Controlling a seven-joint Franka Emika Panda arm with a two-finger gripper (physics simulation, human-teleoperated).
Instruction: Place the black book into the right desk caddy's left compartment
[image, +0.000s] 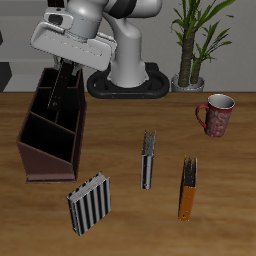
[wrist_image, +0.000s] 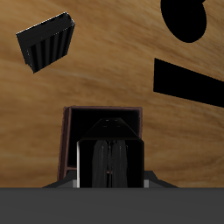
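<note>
The fingers (image: 65, 82) seem clamped on the black book (image: 63, 92) (thin, stiff, light, likely slick-covered), held upright by its top edge over the right desk caddy (image: 45, 140), though the wrist view is murky

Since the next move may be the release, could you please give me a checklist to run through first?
1. Grip on the black book: ok, the gripper is shut on it and it hangs upright.
2. Gripper above the right desk caddy: ok.
3. Book lined up with the left compartment: cannot tell; the arm and dividers hide its lower end.
4. Book resting on the caddy's floor: cannot tell.
5. Surroundings: ok, the striped book lies on the table apart from the caddy.
</note>
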